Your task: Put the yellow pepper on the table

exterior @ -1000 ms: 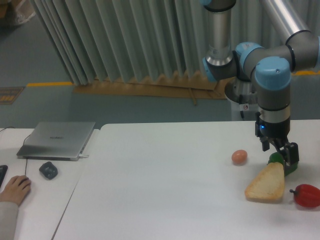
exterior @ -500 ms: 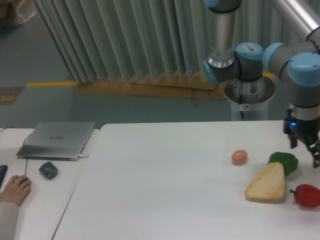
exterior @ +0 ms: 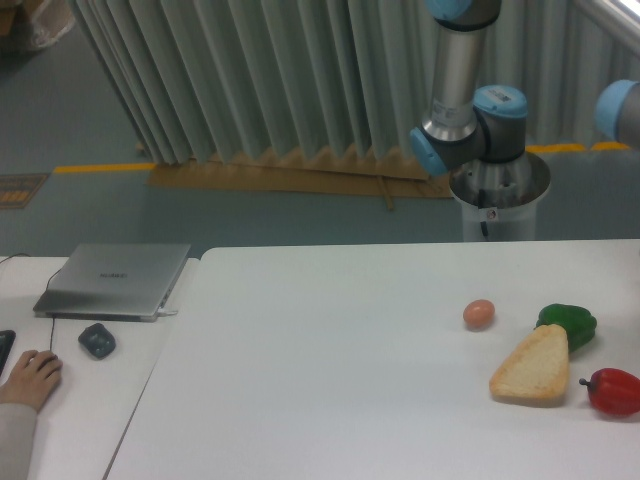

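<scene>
The yellow pepper is out of view. The large white table [exterior: 330, 370] fills the lower frame. On its right side lie a green pepper [exterior: 567, 325], a red pepper [exterior: 612, 390], a slice of bread [exterior: 533, 367] and a brown egg [exterior: 479, 313]. My gripper is out of view past the right edge; only the arm's upper joints [exterior: 470, 120] and a bit of blue joint at the far right [exterior: 622, 108] show.
A smaller white desk [exterior: 70, 400] stands at the left with a closed silver laptop [exterior: 115, 280], a dark mouse-like object [exterior: 97, 340] and a person's hand [exterior: 28, 378]. The arm's base column [exterior: 497, 205] stands behind the table's far edge.
My gripper moved from above the green pepper to the right and has left the frame. The food items have not moved.
</scene>
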### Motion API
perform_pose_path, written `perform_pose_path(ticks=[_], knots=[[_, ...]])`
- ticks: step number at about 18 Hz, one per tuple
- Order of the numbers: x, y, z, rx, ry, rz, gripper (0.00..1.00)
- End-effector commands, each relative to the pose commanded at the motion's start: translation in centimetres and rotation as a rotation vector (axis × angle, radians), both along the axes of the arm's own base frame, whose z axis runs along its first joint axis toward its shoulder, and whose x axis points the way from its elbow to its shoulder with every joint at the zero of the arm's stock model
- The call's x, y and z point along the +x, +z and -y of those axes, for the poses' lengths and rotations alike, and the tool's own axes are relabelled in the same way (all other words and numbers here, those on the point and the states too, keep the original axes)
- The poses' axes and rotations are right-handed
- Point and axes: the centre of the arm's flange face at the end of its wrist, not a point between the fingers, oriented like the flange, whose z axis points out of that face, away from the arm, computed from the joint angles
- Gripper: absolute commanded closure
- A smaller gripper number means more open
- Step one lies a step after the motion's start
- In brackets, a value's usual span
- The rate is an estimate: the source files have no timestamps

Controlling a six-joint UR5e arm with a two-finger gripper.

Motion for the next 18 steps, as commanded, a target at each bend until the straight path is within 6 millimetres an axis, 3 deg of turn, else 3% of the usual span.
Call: perform_pose_path(ticks=[4, 6, 9, 15, 18], knots=[[-1.8, -1.3, 0.6, 0.016, -0.03, 0.014, 0.0], [-3.3, -2.2, 2.4, 0.015, -0.049, 0.021, 0.0], [-5.2, -3.2, 3.1, 0.012, -0.094, 0.02, 0.0], [-8.4, -3.3, 5.4, 0.066, -0.118, 0.006, 0.0], [-9.4, -3.0, 5.5, 0.073, -0.116, -0.007, 0.0]])
